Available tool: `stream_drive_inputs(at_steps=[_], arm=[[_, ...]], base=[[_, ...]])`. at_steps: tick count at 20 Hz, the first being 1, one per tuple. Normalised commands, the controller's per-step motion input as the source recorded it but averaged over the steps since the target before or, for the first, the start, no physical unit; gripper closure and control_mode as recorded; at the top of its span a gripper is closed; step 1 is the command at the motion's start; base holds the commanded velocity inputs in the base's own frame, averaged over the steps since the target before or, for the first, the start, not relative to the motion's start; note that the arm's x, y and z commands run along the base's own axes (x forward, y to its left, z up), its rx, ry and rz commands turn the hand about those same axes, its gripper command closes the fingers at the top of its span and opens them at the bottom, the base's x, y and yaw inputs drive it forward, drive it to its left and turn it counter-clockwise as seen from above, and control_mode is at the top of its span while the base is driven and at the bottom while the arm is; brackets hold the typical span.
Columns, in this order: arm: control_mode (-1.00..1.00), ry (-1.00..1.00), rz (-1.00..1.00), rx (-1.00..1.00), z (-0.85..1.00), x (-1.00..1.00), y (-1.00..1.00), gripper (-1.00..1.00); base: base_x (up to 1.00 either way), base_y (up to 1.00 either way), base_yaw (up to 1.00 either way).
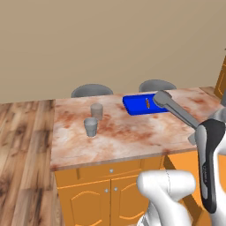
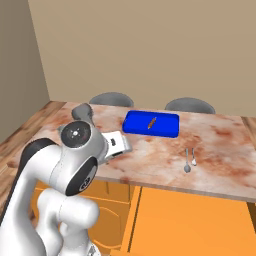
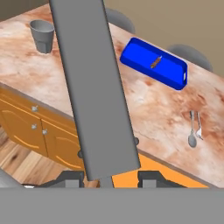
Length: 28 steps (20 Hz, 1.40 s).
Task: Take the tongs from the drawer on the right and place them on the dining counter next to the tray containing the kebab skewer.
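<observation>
We are looking over one dining counter [image 1: 132, 137] with reddish marbled stone, two grey chair backs standing behind it. One blue tray [image 2: 151, 123] is lying on the far side of the top, carrying one kebab skewer [image 2: 151, 122]. We are holding one pair of grey tongs [image 3: 94, 87] above the counter's near edge, its scoop end reaching in front of the tray from the left base view. Our gripper [image 3: 109, 177] is pinching narrowly on the tongs' handle. Two grey cups [image 1: 93, 119] are standing near each other; two small silver utensils [image 2: 190, 159] are lying side by side
</observation>
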Motion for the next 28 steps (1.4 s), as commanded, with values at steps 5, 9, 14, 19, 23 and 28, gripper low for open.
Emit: stream_drive_inputs(at_steps=[5,9,14,19,23,28], arm=[[-1.00,0.00,0.04,0.00,0.00,0.00,-0.05,1.00],[-1.00,0.00,0.04,0.00,0.00,0.00,-0.02,1.00],[-1.00,0.00,0.04,0.00,0.00,0.00,-0.04,1.00],[-1.00,0.00,0.02,0.00,0.00,0.00,0.00,1.00],[-1.00,0.00,0.00,0.00,0.00,0.01,0.04,1.00],[-1.00,-0.05,-0.02,0.00,0.00,0.00,0.36,1.00]], base=[[0.00,0.00,0.00],[0.00,0.00,0.00],[0.00,0.00,0.00],[0.00,0.00,0.00],[0.00,0.00,0.00],[0.00,0.00,0.00]])
